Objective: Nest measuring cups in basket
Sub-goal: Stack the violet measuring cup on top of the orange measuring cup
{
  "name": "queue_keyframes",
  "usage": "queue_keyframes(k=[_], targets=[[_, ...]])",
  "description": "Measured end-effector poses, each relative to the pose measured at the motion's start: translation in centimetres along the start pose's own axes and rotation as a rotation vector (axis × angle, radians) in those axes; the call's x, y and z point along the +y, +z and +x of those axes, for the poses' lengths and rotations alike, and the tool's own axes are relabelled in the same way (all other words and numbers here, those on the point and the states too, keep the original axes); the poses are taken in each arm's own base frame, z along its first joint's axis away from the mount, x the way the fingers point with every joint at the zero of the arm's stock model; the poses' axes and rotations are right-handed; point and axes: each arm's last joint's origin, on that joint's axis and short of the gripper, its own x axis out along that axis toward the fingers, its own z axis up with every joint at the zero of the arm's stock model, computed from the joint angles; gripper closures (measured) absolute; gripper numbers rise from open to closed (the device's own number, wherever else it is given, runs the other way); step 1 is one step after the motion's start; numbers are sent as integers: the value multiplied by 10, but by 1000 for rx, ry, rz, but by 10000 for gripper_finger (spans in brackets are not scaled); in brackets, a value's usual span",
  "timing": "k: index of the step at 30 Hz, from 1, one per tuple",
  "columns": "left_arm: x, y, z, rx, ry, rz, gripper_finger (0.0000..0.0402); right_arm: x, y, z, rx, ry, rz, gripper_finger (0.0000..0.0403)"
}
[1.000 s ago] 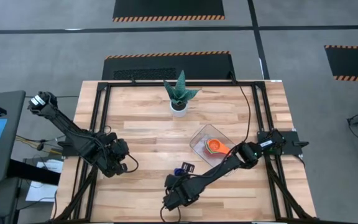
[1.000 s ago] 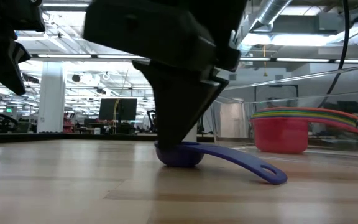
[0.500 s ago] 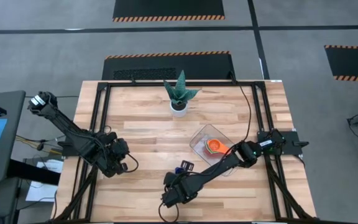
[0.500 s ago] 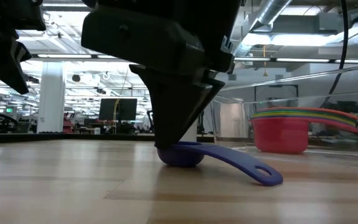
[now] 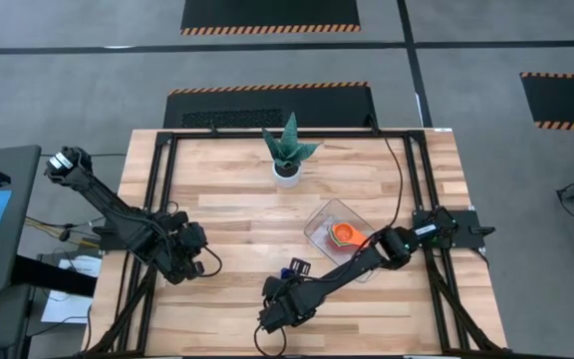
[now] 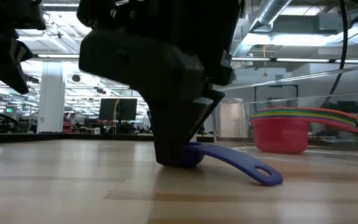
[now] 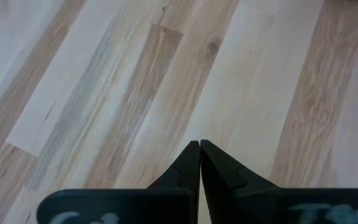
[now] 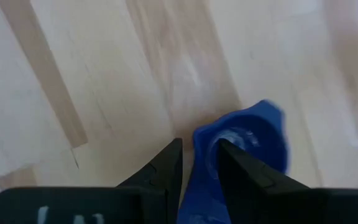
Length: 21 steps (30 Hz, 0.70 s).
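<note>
A dark blue measuring cup (image 6: 194, 155) lies on the wooden table near its front middle, the bowl down and the long handle (image 6: 241, 163) reaching out to one side. My right gripper (image 8: 201, 148) comes down on the bowl and is still part open. The clear basket (image 5: 319, 221) stands right of the middle. It holds a nested stack of cups (image 6: 284, 134), orange on top in the high view (image 5: 344, 234). My left gripper (image 7: 199, 144) hangs shut over bare table at the left (image 5: 195, 264). My right gripper has the dark blue cup's bowl wall (image 8: 197, 165) between its two fingers, one finger (image 8: 166, 168) outside and the other (image 8: 235, 165) over the bowl's hollow. The fingers slant down from above. The bowl sits on the table and the handle's free end (image 6: 267, 176) touches the wood.
A white pot with a green spiky plant (image 5: 287, 155) stands at the far middle of the table. Black frame rails (image 5: 162, 199) run along the table's left and right sides. Bare wood lies between the two grippers.
In the low view my right gripper has sunk slightly over the cup's bowl and now covers more of it. The handle's free end has slid a little along the table. The gap between the fingers has not changed.
</note>
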Motion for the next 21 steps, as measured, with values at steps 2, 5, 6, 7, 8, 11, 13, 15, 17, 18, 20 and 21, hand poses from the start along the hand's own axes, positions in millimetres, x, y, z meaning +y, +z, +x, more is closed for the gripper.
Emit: queue_keyframes(k=[2,5,6,7,8,11,13,15,17,18,20,21], targets=[[0,0,0,0,0,0,401,0,1,0,5,9,-2,281],[0,0,0,0,0,-1,401,-1,1,-1,4,10,-1,281],[0,0,0,0,0,-1,401,-1,1,-1,4,10,-1,281],[0,0,0,0,-1,-1,401,-1,1,-1,4,10,4,281],[0,0,0,-1,0,-1,401,-1,2,-1,2,10,13,281],[0,0,0,-1,0,-1,401,-2,3,0,8,12,29,281],[0,0,0,-2,1,-1,401,-3,4,0,10,11,32,281],[0,0,0,-2,1,-2,402,-5,5,1,14,10,43,281],[0,0,0,-2,1,-2,402,-6,6,2,25,18,75,284],[0,0,0,-2,1,-2,401,-7,7,3,31,22,96,288],[0,0,0,-2,1,-1,401,-9,9,4,37,22,129,302],[0,0,0,-3,1,0,401,-9,9,4,39,24,135,312]])
